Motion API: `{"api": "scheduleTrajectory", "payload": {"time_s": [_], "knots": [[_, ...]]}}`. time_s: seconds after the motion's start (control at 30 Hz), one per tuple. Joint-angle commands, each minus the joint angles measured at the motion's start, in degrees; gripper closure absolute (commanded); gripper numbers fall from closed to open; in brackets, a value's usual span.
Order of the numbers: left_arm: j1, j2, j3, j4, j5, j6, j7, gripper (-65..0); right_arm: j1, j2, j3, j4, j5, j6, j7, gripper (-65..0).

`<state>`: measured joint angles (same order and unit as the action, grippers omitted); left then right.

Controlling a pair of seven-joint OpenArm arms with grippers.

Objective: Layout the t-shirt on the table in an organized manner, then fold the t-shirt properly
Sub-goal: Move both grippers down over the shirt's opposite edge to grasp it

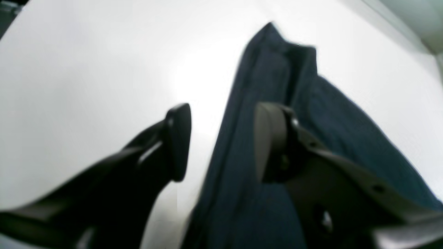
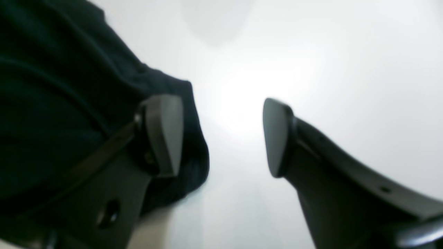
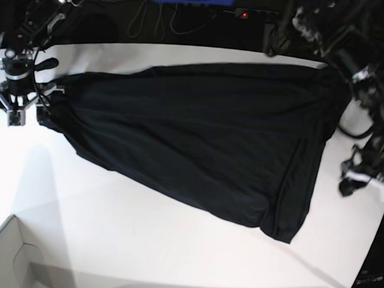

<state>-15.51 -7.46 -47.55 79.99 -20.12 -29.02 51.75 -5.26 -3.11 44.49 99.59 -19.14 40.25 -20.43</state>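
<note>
With both sets of jaws parted and empty, we see the t-shirt (image 3: 198, 144) spread on the counter (image 3: 143, 244), an edge beneath each inner jaw, so we should pinch hems squarely before pulling taut.

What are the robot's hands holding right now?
Nothing. The jaws of both the left gripper and the right gripper stand open above the t-shirt's edges, with nothing between them.

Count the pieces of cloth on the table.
1: the t-shirt, spread across the table between the arms. Nothing else cloth shows, though its folds could hide something.
</note>
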Motion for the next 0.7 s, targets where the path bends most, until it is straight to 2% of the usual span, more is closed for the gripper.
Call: {"api": "scheduleTrajectory", "payload": {"time_s": [0.0, 0.07, 0.13, 0.3, 0.43, 0.5, 0.67], "knots": [[-2.73, -0.23, 1.44, -1.70, 2.14, 0.05, -3.44, -28.8, 0.64, 0.52, -0.31, 1.11, 0.72, -0.25, 1.13, -37.1], [-6.43, 0.91, 5.40, -9.35, 9.70, 0.05, -10.12, -28.8, 0.55, 0.61, -0.58, 1.11, 0.72, -0.25, 1.13, -37.1], [-8.80, 1.00, 8.38, -16.73, 14.54, 0.14, -16.10, -28.8, 0.55, 0.61, -0.58, 1.11, 0.72, -0.25, 1.13, -37.1], [-15.57, 0.56, 11.02, -37.92, 22.80, 0.84, -32.10, -28.8, 0.82, 0.70, -0.58, 1.11, 0.63, -0.25, 1.13, -37.1], [-18.65, -2.43, 11.11, -50.84, 23.15, 8.49, -43.09, -28.9, 0.90, 0.78, -0.58, 1.11, 0.63, -0.25, 1.22, -37.1], [-19.17, -3.66, 11.29, -54.53, 22.27, 10.51, -45.90, -28.9, 0.90, 1.58, -0.67, 1.11, 0.63, -0.25, 1.22, -37.1], [-19.17, -4.10, 11.46, -56.29, 22.27, 10.77, -46.78, -28.9, 1.08, 1.75, -0.67, 1.11, 0.63, -0.25, 1.22, -37.1]]}}
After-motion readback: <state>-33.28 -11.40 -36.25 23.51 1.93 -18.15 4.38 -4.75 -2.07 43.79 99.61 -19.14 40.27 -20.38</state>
